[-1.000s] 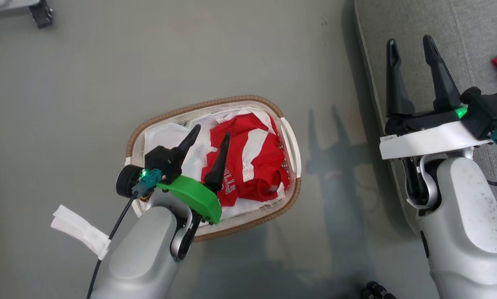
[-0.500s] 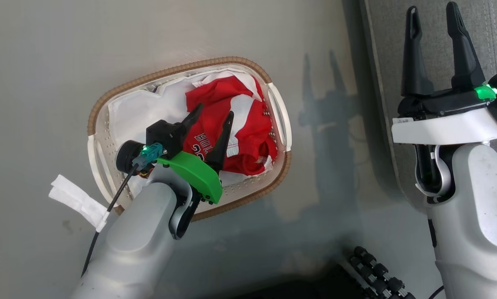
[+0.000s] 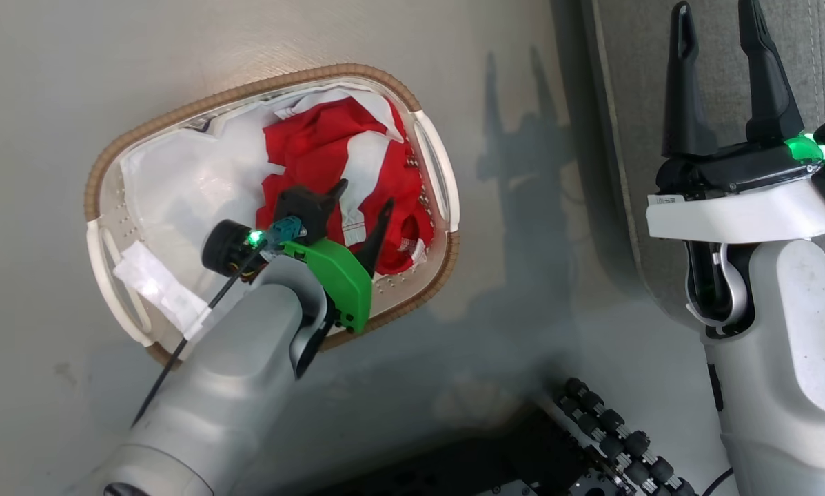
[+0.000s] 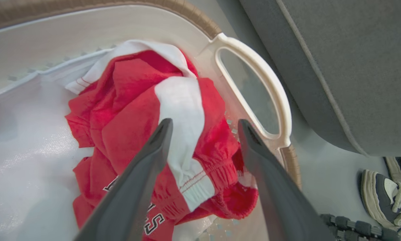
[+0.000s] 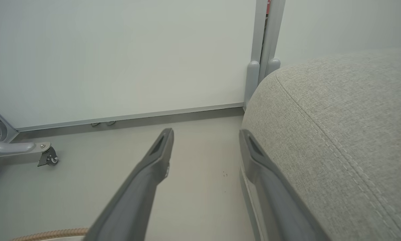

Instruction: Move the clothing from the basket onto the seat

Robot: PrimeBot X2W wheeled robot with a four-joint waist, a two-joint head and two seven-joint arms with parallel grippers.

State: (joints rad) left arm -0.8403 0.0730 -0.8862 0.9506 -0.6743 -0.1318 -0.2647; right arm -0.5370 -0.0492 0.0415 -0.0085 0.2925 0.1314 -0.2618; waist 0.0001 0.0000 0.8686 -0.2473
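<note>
The clothing (image 3: 316,148) is lying crumpled in the basket (image 3: 247,86), heaped toward the end nearest the seat (image 3: 819,62), with red folds, a white side panel and part of some white lettering showing. A plain white liner (image 3: 178,186) is lying under it and covering the other half of the basket. The basket is sitting on the pale floor (image 3: 109,55), just beside the seat's rounded edge but apart from it, its white handle (image 4: 254,87) facing that edge. The left pincer (image 3: 366,193) is reaching down into the basket with its two dark fingers spread wide. In the left wrist view they are straddling the white panel and the gathered red waistband, gripping nothing; whether the tips are touching the cloth cannot be told. The right pincer (image 3: 715,10) is hanging well apart from the basket, fingers likewise standing wide open and empty. In the right wrist view, one finger is showing against the seat's grey woven side and the other against bare floor. A white tab (image 3: 157,289) is sticking out from the cable along the left arm. A shoe (image 4: 384,194) is resting on the floor below the seat's edge in the left wrist view.
</note>
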